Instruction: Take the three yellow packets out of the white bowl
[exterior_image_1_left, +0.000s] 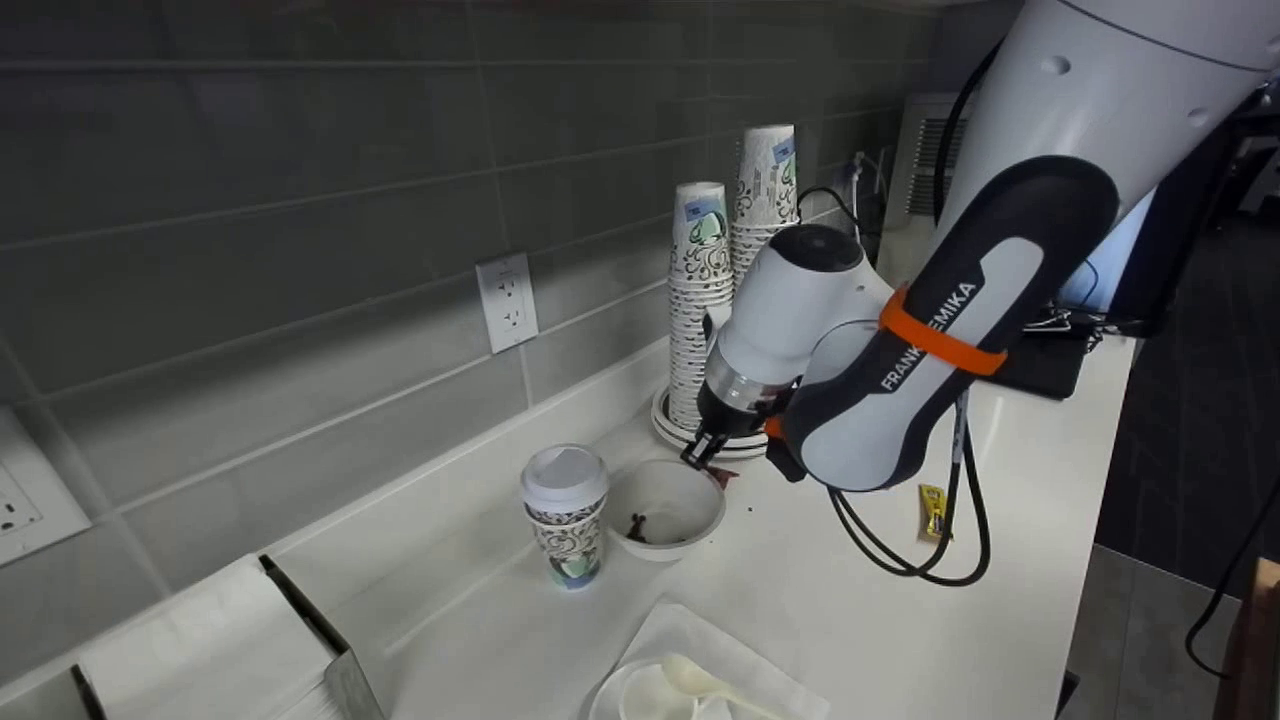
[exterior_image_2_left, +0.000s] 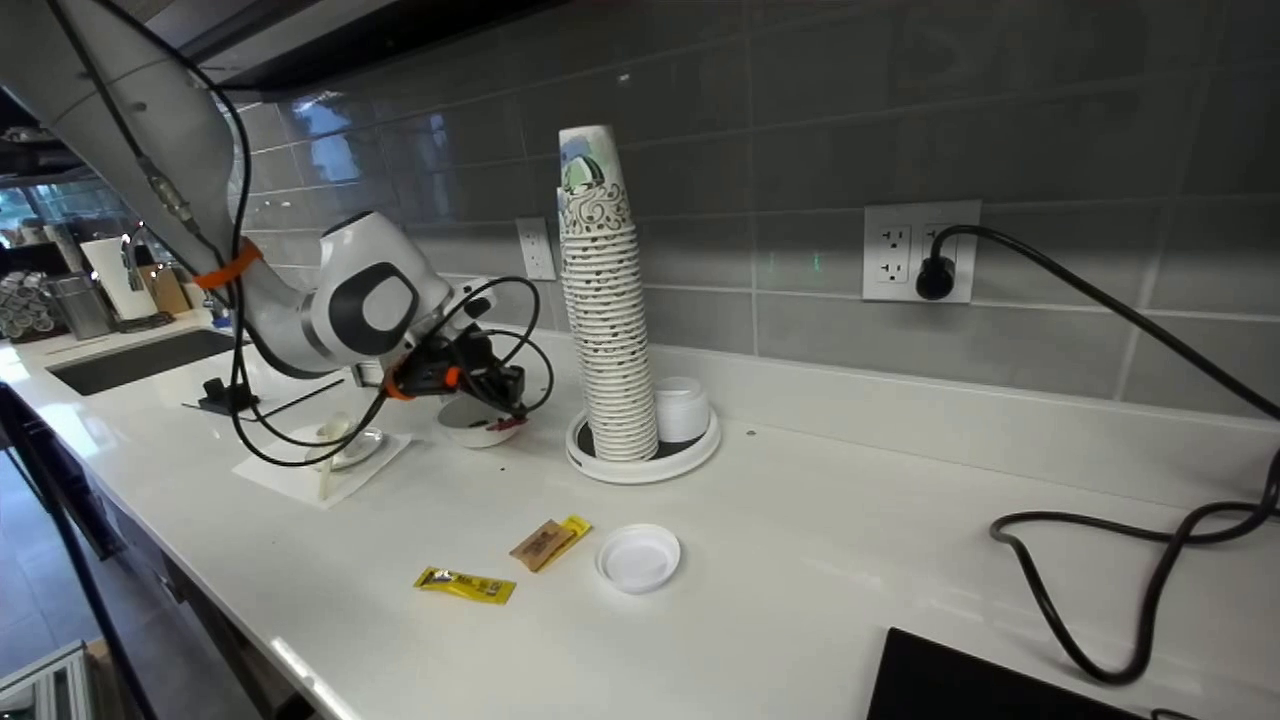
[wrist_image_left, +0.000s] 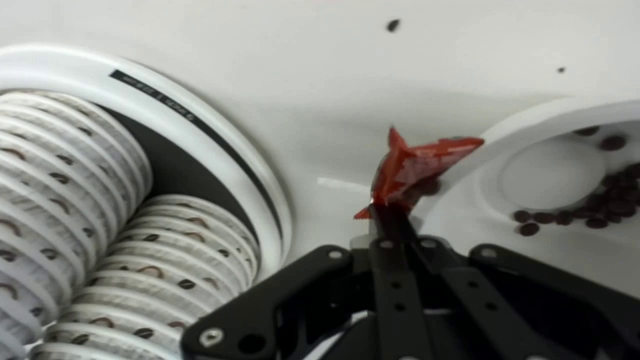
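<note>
The red sachet (wrist_image_left: 417, 162) looks glossy and creased, the white bowl (wrist_image_left: 552, 172) smooth, the stacked cups (exterior_image_2_left: 608, 330) paper, the countertop (exterior_image_2_left: 800, 580) polished, the cup lid (exterior_image_1_left: 565, 480) matt plastic.

This place seems to be a kitchen. In an exterior view, a sink (exterior_image_2_left: 142, 360) is set into the white surface (exterior_image_2_left: 780, 600), and a paper roll (exterior_image_2_left: 117, 280) stands near it. Tall stacks of cups (exterior_image_2_left: 606, 330), napkins (exterior_image_1_left: 205, 640) and the tiled wall (exterior_image_1_left: 300, 300) also speak for this.
</note>
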